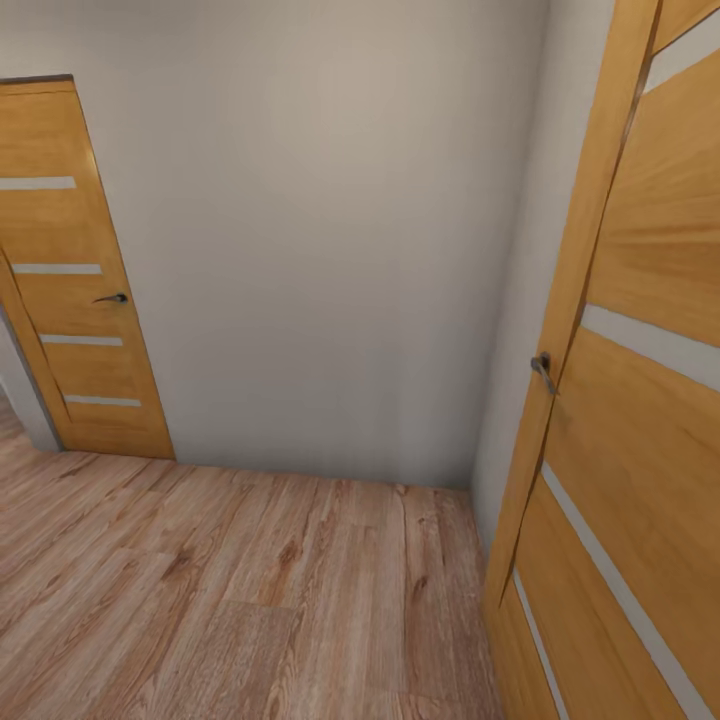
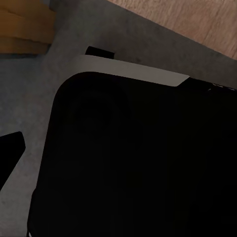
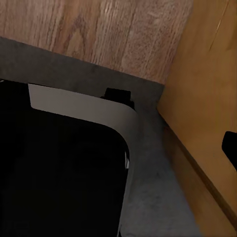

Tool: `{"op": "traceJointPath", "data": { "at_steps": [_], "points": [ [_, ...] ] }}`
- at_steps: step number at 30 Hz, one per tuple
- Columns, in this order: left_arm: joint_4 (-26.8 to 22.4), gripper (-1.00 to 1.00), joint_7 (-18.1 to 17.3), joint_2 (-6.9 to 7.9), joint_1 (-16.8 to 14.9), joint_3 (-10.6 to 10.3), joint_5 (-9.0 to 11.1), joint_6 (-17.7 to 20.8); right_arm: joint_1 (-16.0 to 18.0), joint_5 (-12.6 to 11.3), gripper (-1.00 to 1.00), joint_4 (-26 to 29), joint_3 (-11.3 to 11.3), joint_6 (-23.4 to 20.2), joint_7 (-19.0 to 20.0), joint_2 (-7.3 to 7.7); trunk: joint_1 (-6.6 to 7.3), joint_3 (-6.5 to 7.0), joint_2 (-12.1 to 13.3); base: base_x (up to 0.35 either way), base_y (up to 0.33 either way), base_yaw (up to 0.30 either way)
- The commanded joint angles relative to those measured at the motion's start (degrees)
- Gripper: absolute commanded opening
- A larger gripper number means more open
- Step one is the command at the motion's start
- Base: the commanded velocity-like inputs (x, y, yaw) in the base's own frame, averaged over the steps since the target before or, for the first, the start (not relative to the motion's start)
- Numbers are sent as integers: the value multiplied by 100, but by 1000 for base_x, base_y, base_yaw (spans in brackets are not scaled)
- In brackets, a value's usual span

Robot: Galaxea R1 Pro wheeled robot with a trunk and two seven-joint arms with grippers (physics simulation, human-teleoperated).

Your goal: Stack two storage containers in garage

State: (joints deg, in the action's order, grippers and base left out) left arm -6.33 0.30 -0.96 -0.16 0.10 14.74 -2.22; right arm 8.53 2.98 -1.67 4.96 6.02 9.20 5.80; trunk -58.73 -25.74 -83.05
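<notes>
The light wood plank floor (image 1: 200, 590) of the house runs up to a plain pale wall (image 1: 330, 230), and no bin lies on the stretch of it the head camera sees. A closed wooden door (image 1: 75, 290) with pale horizontal strips and a dark lever handle (image 1: 112, 298) stands at the left end of that wall. Close on the right, a second door (image 1: 640, 400) of the same make stands edge-on, with its metal handle (image 1: 543, 370) facing the wall corner.

In the left wrist view, the robot's dark base (image 2: 133, 163) with a pale rim covers much of the picture, above grey ground and a strip of plank floor. In the right wrist view, the same dark base (image 3: 54, 177) sits beside the wooden door (image 3: 202, 98). A black tip shows at the edge of each wrist view, but whether the fingers are spread or pressed together cannot be told.
</notes>
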Motion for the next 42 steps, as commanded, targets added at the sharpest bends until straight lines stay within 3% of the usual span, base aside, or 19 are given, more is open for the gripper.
{"op": "traceJointPath", "data": {
  "at_steps": [1,10,23,42],
  "points": [
    [1,100,1,-1,-2,-1,29,-15,8,28,100,-18,40,40,3,0,0,-6,-3,0,0,6],
    [8,100,-2,-1,-2,-1,26,-15,8,66,100,-18,53,56,11,-2,0,-6,-3,27,0,1],
    [9,100,4,-1,-2,-1,29,-15,8,72,100,-18,66,46,11,-1,0,-6,-3,228,0,0],
    [9,100,1,6,-2,-1,34,-15,8,72,100,-18,83,12,3,-1,0,-6,-3,50,0,0]
  ]
}}
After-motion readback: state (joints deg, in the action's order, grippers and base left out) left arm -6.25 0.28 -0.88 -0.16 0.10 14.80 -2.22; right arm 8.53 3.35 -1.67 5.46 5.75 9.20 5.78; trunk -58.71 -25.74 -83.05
